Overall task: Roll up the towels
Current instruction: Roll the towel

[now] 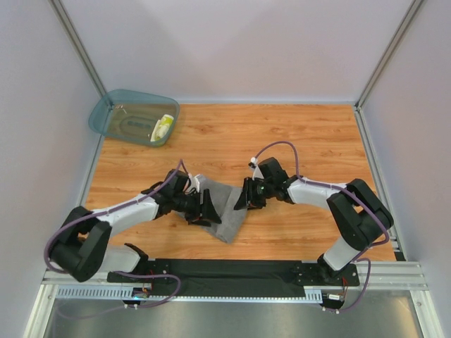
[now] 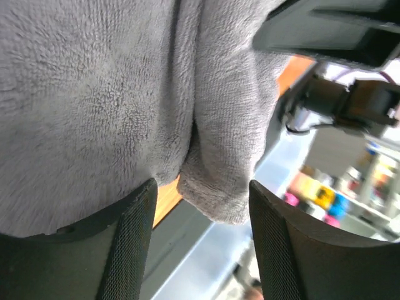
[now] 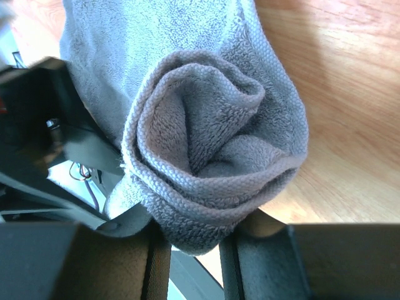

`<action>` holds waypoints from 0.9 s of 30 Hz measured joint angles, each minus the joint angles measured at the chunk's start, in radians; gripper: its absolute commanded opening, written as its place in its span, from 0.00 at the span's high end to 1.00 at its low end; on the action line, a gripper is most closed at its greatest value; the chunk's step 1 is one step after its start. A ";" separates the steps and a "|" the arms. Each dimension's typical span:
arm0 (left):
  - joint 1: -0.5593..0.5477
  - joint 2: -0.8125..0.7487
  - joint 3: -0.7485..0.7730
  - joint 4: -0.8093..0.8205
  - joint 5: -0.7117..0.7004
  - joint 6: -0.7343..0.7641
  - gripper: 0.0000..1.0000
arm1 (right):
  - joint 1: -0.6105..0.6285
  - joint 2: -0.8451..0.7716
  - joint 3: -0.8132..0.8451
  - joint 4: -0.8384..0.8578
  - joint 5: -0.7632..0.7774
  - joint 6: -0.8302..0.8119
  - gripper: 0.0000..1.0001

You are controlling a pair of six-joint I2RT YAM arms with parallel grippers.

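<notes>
The grey towel [image 1: 227,210] lies partly rolled on the wooden table between my two grippers. My left gripper [image 1: 204,209] is at its left end. In the left wrist view the jaws [image 2: 201,215] stand apart, and a fold of the grey towel [image 2: 125,94] hangs between the fingertips without being pinched. My right gripper [image 1: 249,198] is at the towel's right end. In the right wrist view it [image 3: 190,250] is shut on the rolled end of the grey towel [image 3: 212,144]. The small yellow-and-white cloth [image 1: 163,127] lies in the teal tub.
The translucent teal tub [image 1: 120,111] stands at the back left corner of the table. Grey walls and metal posts close in the table on three sides. A black rail with the arm bases [image 1: 232,271] runs along the near edge.
</notes>
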 measured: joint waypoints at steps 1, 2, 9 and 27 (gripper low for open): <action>-0.003 -0.037 0.022 -0.059 -0.045 0.029 0.33 | 0.003 0.000 0.008 -0.014 0.007 -0.002 0.75; -0.010 -0.073 0.046 -0.121 -0.092 0.052 0.33 | 0.006 0.000 0.018 -0.032 0.016 -0.003 0.75; -0.263 -0.320 0.302 -0.486 -0.561 0.188 0.35 | 0.024 0.003 0.074 -0.131 0.068 -0.016 0.75; -0.774 0.241 0.650 -0.772 -1.161 0.164 0.33 | 0.034 0.041 0.148 -0.241 0.097 -0.032 0.75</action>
